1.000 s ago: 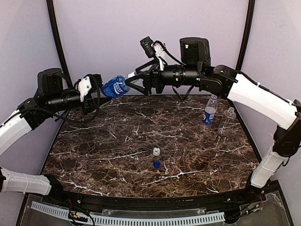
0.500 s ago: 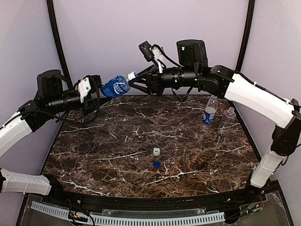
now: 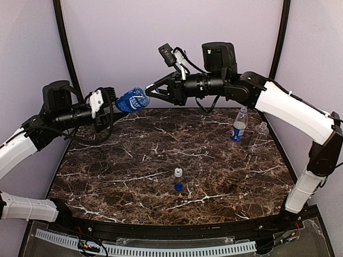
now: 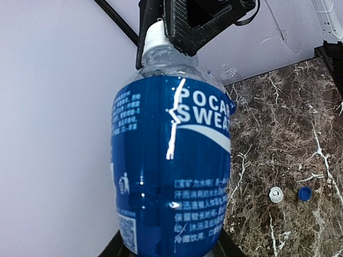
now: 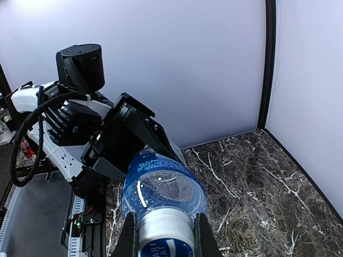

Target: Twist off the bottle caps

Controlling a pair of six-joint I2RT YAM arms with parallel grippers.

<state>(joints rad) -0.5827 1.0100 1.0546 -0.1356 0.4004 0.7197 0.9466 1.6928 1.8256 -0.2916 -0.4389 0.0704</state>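
My left gripper (image 3: 119, 103) is shut on the blue-label bottle (image 3: 133, 99), held in the air over the table's far left with its neck pointing right. In the left wrist view the bottle (image 4: 171, 171) fills the frame. My right gripper (image 5: 166, 239) is shut on its white cap (image 5: 163, 231), one finger on each side. Its black fingers (image 4: 185, 24) cover the cap (image 4: 154, 35) in the left wrist view. Two loose caps lie mid-table, one white (image 3: 178, 172) and one blue (image 3: 178, 187).
The Pepsi bottle (image 3: 239, 126) and the unlabelled bottle (image 3: 259, 136) stand upright at the table's far right, both without caps. The purple walls stand close behind both grippers.
My right gripper has shut on the cap. The left gripper and the bottle have hardly moved.
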